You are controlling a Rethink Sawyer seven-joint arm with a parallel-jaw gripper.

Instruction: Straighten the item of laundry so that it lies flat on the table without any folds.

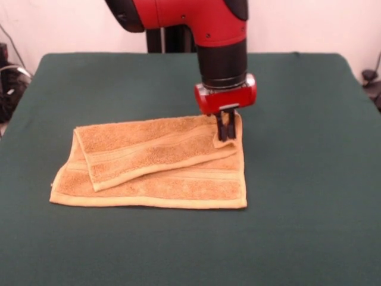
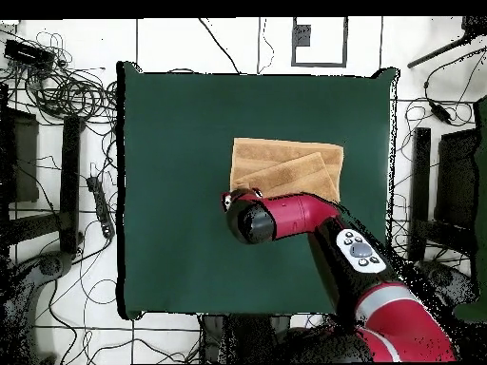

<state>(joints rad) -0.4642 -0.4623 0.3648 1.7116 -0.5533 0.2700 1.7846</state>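
Front view first: the towel [image 1: 156, 170] sits around the middle of the green tabletop [image 1: 309, 226], still folded, with an upper layer lying slantwise over the lower one and its long edge running from the left end up toward the right; the fingers [image 1: 225, 126] are down at the towel's far right corner, close together with a bit of tan cloth showing between them, so I'd say they're pinched on that corner of the top layer, which looks a little curled up there. Overhead view: the towel [image 2: 285, 163] is a bit above the tabletop [image 2: 171, 190] centre, the slanted flap visible on top; the arm covers the grasp spot, so the fingers don't show here at all. What could go wrong, as I see it: the pinch looks thin, right at the edge, so the corner could slip out mid-pull; or it's caught both layers and the whole towel drags along instead of unfolding; pulling the wrong way could just add a new crease.
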